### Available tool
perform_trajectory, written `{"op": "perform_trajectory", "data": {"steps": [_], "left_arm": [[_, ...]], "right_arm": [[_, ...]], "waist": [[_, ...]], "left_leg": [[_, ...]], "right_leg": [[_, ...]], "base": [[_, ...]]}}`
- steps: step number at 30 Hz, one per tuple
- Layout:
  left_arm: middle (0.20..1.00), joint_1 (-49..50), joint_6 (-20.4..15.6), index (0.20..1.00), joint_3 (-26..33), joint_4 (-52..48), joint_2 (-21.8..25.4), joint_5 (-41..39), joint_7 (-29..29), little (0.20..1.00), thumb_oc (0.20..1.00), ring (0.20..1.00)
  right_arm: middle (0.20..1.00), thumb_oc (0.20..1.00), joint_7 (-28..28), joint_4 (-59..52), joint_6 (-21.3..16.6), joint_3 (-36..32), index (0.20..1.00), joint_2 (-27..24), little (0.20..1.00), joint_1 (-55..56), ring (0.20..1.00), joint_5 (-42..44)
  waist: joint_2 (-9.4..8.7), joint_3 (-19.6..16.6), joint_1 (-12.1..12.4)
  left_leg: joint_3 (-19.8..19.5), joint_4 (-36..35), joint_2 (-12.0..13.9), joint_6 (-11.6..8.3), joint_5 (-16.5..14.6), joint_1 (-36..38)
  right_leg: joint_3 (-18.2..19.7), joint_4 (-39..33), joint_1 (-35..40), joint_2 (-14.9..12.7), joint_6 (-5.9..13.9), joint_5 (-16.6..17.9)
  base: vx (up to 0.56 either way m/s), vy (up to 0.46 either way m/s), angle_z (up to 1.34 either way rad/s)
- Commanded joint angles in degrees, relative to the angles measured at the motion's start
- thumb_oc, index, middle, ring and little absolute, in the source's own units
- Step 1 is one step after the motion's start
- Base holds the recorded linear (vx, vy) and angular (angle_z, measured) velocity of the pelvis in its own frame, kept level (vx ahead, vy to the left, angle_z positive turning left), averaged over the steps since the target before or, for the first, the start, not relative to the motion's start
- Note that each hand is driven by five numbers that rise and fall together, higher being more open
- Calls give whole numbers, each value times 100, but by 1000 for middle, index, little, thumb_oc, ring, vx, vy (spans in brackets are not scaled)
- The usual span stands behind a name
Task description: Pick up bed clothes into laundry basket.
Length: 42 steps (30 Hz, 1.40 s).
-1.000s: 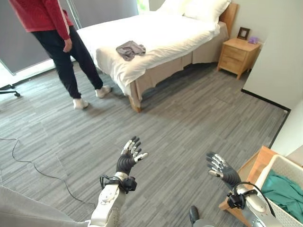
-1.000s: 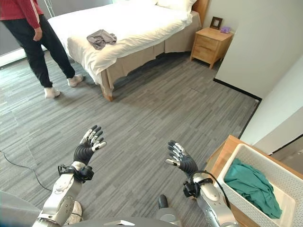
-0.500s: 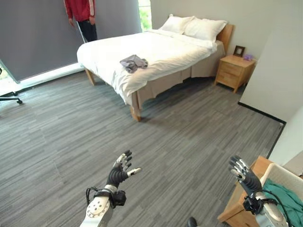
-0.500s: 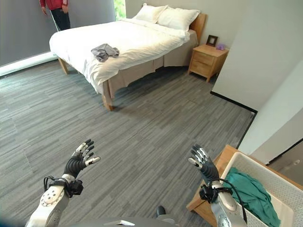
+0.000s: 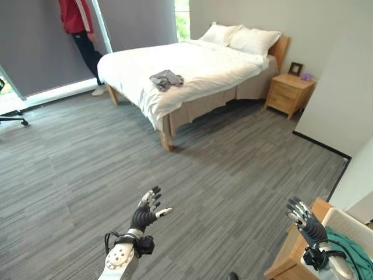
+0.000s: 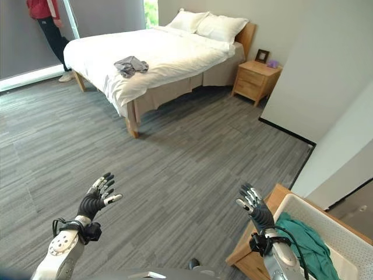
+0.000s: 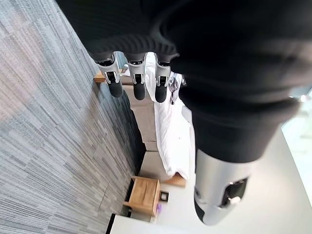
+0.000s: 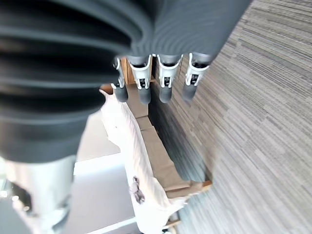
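Grey clothes (image 5: pixel 166 79) near bed (image 5: pixel 192 64) edge | left hand (image 5: pixel 145 213), right hand (image 5: pixel 304 220) fingers wide

The bed (image 5: pixel 210 64) has white sheets and white pillows (image 5: pixel 247 39), and on it lies a grey garment (image 5: pixel 166 79). The floor (image 5: pixel 87 157) is grey with fine stripes, the nightstand (image 5: pixel 289 93) is light wood. In the white laundry basket (image 6: pixel 341 233) lies a teal green cloth (image 6: pixel 306 245); the person (image 5: pixel 78 26) wears a red top and dark trousers.

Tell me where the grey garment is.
In the left eye view, the grey garment lies crumpled on the white bed, near its foot end, far across the floor from both hands.
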Motion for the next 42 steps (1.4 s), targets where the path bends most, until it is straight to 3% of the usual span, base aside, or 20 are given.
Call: {"op": "perform_trajectory", "data": {"steps": [1,2,4,9,13,15,16,17,18,20,21,23,24,25,28,30,31,37,40,42], "left_arm": [[1000,-350,-241,1000,-20,-266,71,-237,-44,1000,1000,1000],[1000,-489,-220,1000,-160,-312,42,-310,-57,1000,1000,1000],[1000,-532,-202,1000,-216,-258,10,-330,-25,1000,1000,1000],[1000,-789,-248,1000,-347,19,-78,-227,136,1000,1000,1000],[1000,-1067,-353,1000,-378,190,-119,-257,365,1000,1000,1000],[1000,-1202,-392,1000,-406,263,-151,-253,488,1000,1000,1000],[1000,-1363,-406,1000,-429,218,-47,-243,632,1000,1000,1000],[1000,-1366,-406,1000,-429,218,-48,-244,632,1000,1000,1000],[1000,-1507,-435,1000,-424,237,15,-247,701,1000,1000,1000],[1000,-1643,-426,1000,-396,243,102,-164,803,1000,1000,1000],[1000,-1661,-437,1000,-387,207,124,-138,866,1000,1000,1000],[1000,-1813,-461,1000,-392,371,144,-43,987,1000,1000,1000],[1000,-1852,-484,1000,-378,397,138,-61,1010,1000,1000,1000],[1000,-1883,-533,1000,-347,427,131,-106,1021,1000,1000,1000],[1000,-1883,-539,1000,-339,466,118,-62,1035,1000,1000,1000],[1000,-2031,-575,1000,-434,685,-7,43,1096,1000,1000,1000],[1000,-2088,-587,1000,-446,717,-4,83,1109,1000,1000,1000],[1000,-2366,-608,1000,-710,883,-195,23,1110,1000,1000,1000],[1000,-2527,-602,1000,-896,938,-396,-120,1029,1000,1000,1000],[1000,-2528,-602,1000,-895,938,-393,-120,1028,1000,1000,1000]], "right_arm": [[1000,1000,-39,-207,-378,-150,1000,-268,1000,-557,1000,11],[1000,1000,-137,-153,-407,-144,1000,-264,1000,-728,1000,96],[1000,1000,-175,-227,-444,-67,1000,-330,1000,-870,1000,32],[1000,1000,-354,-141,-529,151,1000,-436,1000,-1120,1000,-328],[1000,1000,-494,-10,-471,333,1000,-345,1000,-1315,1000,-407],[1000,1000,-585,109,-449,393,1000,-239,1000,-1396,1000,-454],[1000,1000,-700,157,-421,527,1000,-158,1000,-1556,1000,-438],[1000,1000,-700,158,-421,527,1000,-158,1000,-1560,1000,-438],[1000,1000,-678,171,-420,608,1000,-64,1000,-1662,1000,-367],[1000,1000,-751,184,-388,742,1000,-59,1000,-1837,1000,-498],[1000,1000,-780,166,-398,787,1000,-13,1000,-1880,1000,-441],[1000,1000,-787,234,-398,904,1000,52,1000,-2049,1000,-382],[1000,1000,-792,245,-397,908,1000,37,1000,-2080,1000,-380],[1000,1000,-759,225,-417,852,1000,3,1000,-2065,1000,-314],[1000,1000,-766,263,-434,810,1000,-20,1000,-2020,1000,-289],[1000,1000,-869,400,-497,659,1000,-22,1000,-1903,1000,-237],[1000,1000,-887,374,-520,622,1000,-34,1000,-1918,1000,-249],[1000,1000,-984,472,-550,421,1000,-119,1000,-1924,1000,-284],[1000,1000,-985,431,-610,299,1000,-244,1000,-1950,1000,-269],[1000,1000,-985,431,-610,300,1000,-242,1000,-1952,1000,-268]], "waist": [[37,384,133],[-22,513,209],[37,467,275],[251,496,329],[404,330,384],[390,287,414],[333,321,456],[347,308,472],[315,375,451],[349,532,406],[398,624,367],[559,831,220],[575,888,167],[613,972,47],[607,1003,-10],[503,968,-195],[468,965,-251],[425,903,-429],[630,783,-586],[618,766,-592]], "left_leg": [[-525,899,-140,122,769,-674],[-625,1033,-147,88,1000,-1190],[-474,212,-25,138,1109,-1611],[-323,-1366,228,-33,1785,-1489],[-185,-1611,311,-54,1890,-1300],[-60,-1249,167,22,1724,-1322],[11,-954,-18,207,1415,-1265],[22,-954,2,207,1421,-1282],[132,-920,-266,441,1159,-1088],[312,-928,-496,684,954,-909],[397,-959,-549,745,856,-794],[472,-1141,-533,779,776,-481],[460,-1178,-566,774,755,-401],[447,-1324,-635,698,672,-196],[439,-1371,-670,657,599,-103],[378,-1561,-823,493,414,213],[384,-1635,-843,454,398,297],[234,-1559,-957,399,36,652],[145,-1046,-693,242,-165,677],[141,-1048,-706,244,-149,652]], "right_leg": [[-2,-343,752,-2,168,-327],[-75,-376,824,-78,141,-362],[-67,-422,857,-97,190,-433],[14,-314,1008,15,258,-661],[199,-288,1416,-97,392,-1010],[191,-72,1567,-373,508,-1041],[330,433,1418,-635,614,-733],[348,430,1390,-619,611,-717],[449,1280,1063,-859,645,-107],[446,2080,684,-1076,654,754],[349,2383,483,-1128,657,836],[337,2831,-281,-890,620,433],[296,2769,-430,-837,622,328],[47,2150,-694,-687,584,-60],[-98,1657,-716,-691,598,-104],[-60,-260,-817,-638,841,430],[-10,-514,-1061,-661,920,624],[67,-645,-1088,-754,1010,1073],[-84,-523,-841,-586,829,798],[-84,-528,-861,-598,826,809]], "base": [[-15,-42,9],[21,-34,-7],[211,29,13],[227,81,49],[390,161,4],[416,243,-87],[369,234,-93],[444,333,-78],[309,294,-71],[327,369,-42],[216,317,-21],[194,248,-36],[307,184,-52],[236,99,-38],[195,21,-12],[450,-103,20],[406,-122,26],[259,-114,45],[294,-201,21],[133,-112,2]]}}
